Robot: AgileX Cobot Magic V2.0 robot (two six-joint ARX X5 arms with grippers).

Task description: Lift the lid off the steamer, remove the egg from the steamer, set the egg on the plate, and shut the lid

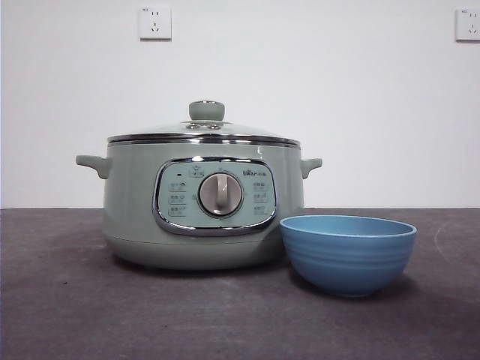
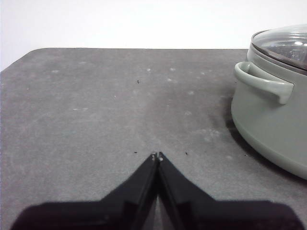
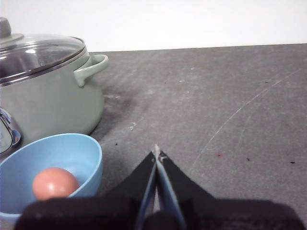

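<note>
The sage-green steamer (image 1: 202, 206) stands on the table with its glass lid (image 1: 204, 131) closed on it. The blue plate (image 1: 348, 251), a small bowl, stands in front of it to the right. In the right wrist view the brown egg (image 3: 55, 183) lies inside the plate (image 3: 76, 151), beside the steamer (image 3: 53, 103) and its lid (image 3: 38, 52). My right gripper (image 3: 156, 154) is shut and empty, over bare table beside the plate. My left gripper (image 2: 157, 156) is shut and empty, over bare table, apart from the steamer (image 2: 271, 124) and its lid (image 2: 285, 45).
The table is a dark grey mat (image 1: 75, 300). A white wall with two sockets (image 1: 154, 22) stands behind. Neither arm shows in the front view.
</note>
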